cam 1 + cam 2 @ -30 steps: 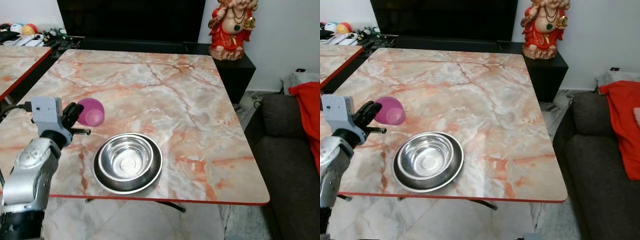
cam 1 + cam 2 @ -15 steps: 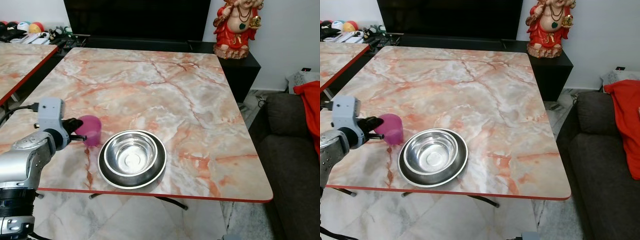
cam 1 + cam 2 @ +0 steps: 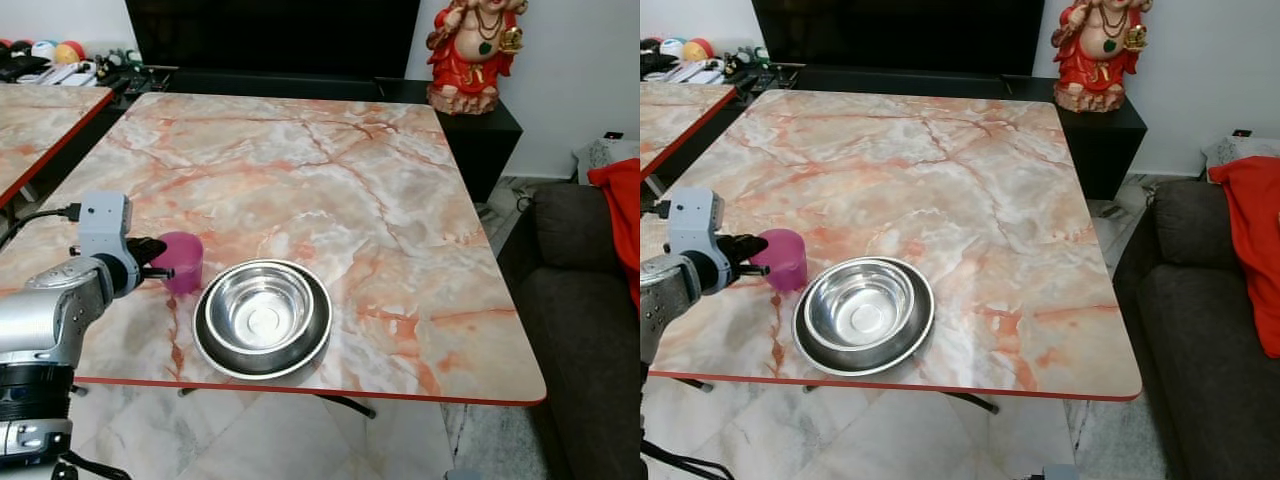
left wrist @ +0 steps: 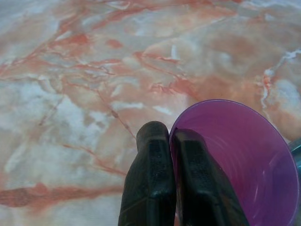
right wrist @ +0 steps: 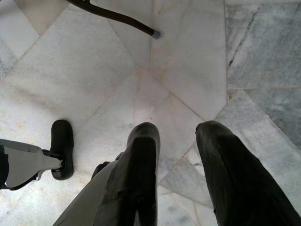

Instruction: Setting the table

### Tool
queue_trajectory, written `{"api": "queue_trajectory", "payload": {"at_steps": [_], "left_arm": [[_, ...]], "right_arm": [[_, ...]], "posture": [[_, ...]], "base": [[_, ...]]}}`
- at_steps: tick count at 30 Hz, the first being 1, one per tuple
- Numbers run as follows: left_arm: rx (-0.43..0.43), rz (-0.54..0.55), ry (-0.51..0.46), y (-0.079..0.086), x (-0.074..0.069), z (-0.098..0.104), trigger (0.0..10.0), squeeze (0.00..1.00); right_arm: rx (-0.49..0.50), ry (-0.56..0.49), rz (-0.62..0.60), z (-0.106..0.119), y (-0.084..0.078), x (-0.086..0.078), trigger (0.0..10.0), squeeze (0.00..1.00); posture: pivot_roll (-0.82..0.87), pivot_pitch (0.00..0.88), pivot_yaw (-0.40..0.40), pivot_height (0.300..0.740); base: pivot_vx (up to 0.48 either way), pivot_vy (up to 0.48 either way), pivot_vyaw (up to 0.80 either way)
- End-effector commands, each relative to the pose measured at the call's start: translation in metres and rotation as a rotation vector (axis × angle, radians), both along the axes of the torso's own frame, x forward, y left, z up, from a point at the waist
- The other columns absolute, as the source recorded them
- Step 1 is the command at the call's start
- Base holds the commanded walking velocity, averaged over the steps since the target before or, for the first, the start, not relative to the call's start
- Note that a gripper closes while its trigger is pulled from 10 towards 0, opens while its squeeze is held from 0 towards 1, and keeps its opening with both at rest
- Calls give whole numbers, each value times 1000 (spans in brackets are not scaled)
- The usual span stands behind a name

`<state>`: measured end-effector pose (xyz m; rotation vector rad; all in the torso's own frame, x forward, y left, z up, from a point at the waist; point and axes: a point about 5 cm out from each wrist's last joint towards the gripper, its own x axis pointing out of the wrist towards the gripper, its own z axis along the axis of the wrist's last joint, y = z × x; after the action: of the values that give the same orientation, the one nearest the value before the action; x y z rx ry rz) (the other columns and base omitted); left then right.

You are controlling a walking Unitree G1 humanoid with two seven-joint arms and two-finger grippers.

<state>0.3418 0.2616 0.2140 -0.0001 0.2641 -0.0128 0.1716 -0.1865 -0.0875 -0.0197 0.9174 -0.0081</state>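
Left wrist view, left gripper [image 4: 171, 141] pinching purple cup [image 4: 244, 155] rim

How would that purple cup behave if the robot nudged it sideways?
The purple cup looks like thin plastic, so probably light and quick to slide on the glossy table. Standing upright and fairly narrow, it might tip. The left gripper pinches its rim, which should steady it.

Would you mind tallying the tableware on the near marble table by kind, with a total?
Purple cups: 1, the purple cup, upright beside the bowl, its rim pinched by the left end effector
Steel bowls: 1, the steel bowl, sitting in the plate
Dark plates: 1, the dark plate under the bowl
Total: 3
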Motion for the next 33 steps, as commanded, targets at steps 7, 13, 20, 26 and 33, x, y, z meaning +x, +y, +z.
{"api": "queue_trajectory", "payload": {"at_steps": [7,13,20,26,33], "left_arm": [[-65,26,21,4,0,0,10000,325],[-77,41,28,4,0,-1,10000,329],[-101,53,35,3,-1,-3,10000,329],[-109,59,35,3,-1,-3,10000,376],[-118,70,21,3,-1,0,10000,420]], "right_arm": [[4,26,-3,-4,1,-8,10000,0],[5,26,-7,-4,1,-8,10000,0],[4,25,-8,-3,0,-7,10000,0],[4,25,-6,-3,1,-7,10000,0],[3,25,-4,-3,1,-7,10000,0]], "posture": [[66,123,-3,740],[63,129,-4,740],[63,137,-6,740],[67,140,-7,740],[68,141,-8,740]], "base": [[0,0,0],[0,0,0],[0,0,0],[0,0,0],[0,0,0]]}}
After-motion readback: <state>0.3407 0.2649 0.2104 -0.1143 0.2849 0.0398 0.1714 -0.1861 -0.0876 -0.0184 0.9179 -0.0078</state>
